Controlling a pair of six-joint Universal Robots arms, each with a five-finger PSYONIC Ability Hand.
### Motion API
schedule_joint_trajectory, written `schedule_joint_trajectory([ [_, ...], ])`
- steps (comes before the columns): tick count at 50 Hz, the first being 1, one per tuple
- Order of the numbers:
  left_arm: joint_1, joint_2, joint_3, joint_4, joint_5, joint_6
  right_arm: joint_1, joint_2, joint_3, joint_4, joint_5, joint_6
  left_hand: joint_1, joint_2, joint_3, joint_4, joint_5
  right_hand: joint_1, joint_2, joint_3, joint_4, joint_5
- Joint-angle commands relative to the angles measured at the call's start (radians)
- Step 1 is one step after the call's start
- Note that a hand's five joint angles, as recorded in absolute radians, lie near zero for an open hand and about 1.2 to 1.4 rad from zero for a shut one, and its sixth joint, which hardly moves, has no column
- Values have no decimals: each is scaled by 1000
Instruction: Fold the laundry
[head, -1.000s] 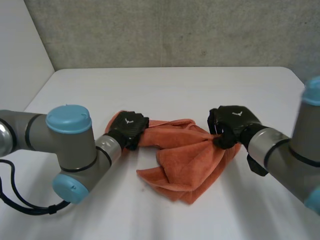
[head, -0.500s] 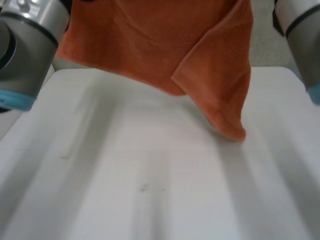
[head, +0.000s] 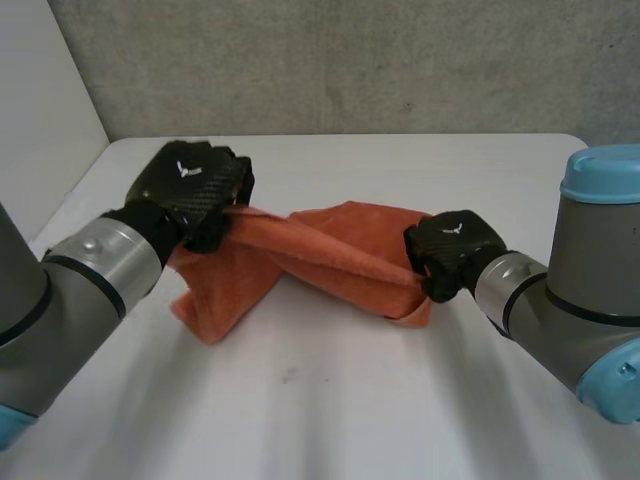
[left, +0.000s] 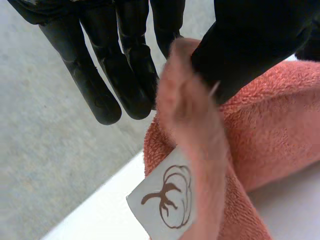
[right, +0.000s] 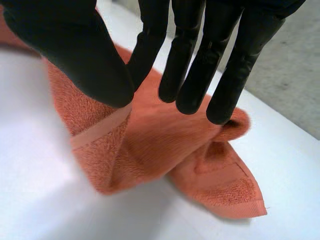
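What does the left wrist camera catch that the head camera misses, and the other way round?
Left wrist view: a white label with a brown cotton-plant logo on the orange towel, right where the left robot hand pinches its edge. Head view: the right robot hand gripping the towel's other end, the towel twisted between the two. Both: towel, left robot hand, white table.

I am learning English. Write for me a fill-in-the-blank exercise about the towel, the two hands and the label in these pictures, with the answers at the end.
1. The towel is ____ in colour.
2. The left hand and the right hand are apart, and ____ of them pinch the towel.
3. The white label on the towel, near the left hand's thumb, bears a ____ drawing.
4. Part of the towel rests on the ____ table.

Answers: orange; both; brown; white
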Motion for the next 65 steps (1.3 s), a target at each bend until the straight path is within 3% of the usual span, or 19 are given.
schedule_joint_trajectory([
  [1, -1, 69, 89, -4, -3, -5, -46, -80, 64, -30, -2, 264, 220, 178, 180, 179, 189, -219, -411, -414, -417, -391],
  [3, -3, 81, 104, -7, -5, -5, -80, -162, 127, -39, -4, 379, 220, 178, 180, 179, 189, -339, -531, -534, -537, -511],
  [11, -44, 141, 176, -70, -11, -13, -161, -311, 291, -56, -35, 546, 220, 178, 180, 179, 189, -542, -734, -737, -740, -714],
  [22, -121, 173, 258, -76, -17, -13, -189, -312, 409, -47, -165, 585, 220, 178, 180, 179, 189, -539, -731, -734, -737, -711],
  [28, -159, 173, 279, -76, -32, -13, -169, -255, 396, -69, -182, 648, 220, 178, 180, 179, 189, -545, -737, -740, -743, -717],
  [33, -202, 170, 293, -76, -68, -13, -90, -170, 340, -135, -193, 712, 220, 178, 180, 179, 189, -551, -743, -746, -749, -723],
  [35, -224, 169, 301, -74, -83, -11, 13, -132, 296, -168, -194, 720, 220, 178, 180, 179, 189, -554, -746, -749, -752, -726],
  [45, -228, 173, 310, -73, -91, -10, 218, 26, 166, -204, -155, 721, 220, 178, 180, 179, 189, -540, -731, -734, -738, -712],
  [49, -227, 178, 311, -71, -92, -10, 245, 83, 133, -208, -104, 714, 220, 178, 180, 179, 189, -384, -575, -579, -582, -556],
  [51, -225, 185, 311, -71, -101, -8, 246, 104, 110, -202, -32, 705, 220, 178, 180, 179, 189, 358, 166, 163, 160, 186],
  [54, -224, 187, 311, -70, -107, -8, 232, 89, 118, -199, 37, 689, 220, 178, 180, 179, 189, 411, 219, 216, 213, 239],
  [58, -221, 190, 301, -71, -112, -5, 189, -17, 142, -187, 48, 622, 220, 178, 180, 179, 189, 411, 219, 216, 213, 239],
  [60, -218, 201, 295, -71, -112, -5, 134, -80, 156, -170, 34, 551, 220, 178, 180, 179, 189, 411, 219, 216, 213, 239],
  [62, -210, 213, 289, -71, -112, -5, 4, -191, 156, -116, -16, 383, 220, 178, 180, 179, 189, 411, 219, 216, 213, 239],
  [63, -201, 221, 284, -73, -112, -5, 3, -192, 156, -116, -16, 382, 220, 178, 180, 179, 189, 411, 219, 216, 213, 239],
  [65, -190, 227, 279, -73, -112, -5, -72, -264, 92, -23, -102, 260, 220, 178, 180, 179, 189, 411, 219, 216, 213, 239],
])
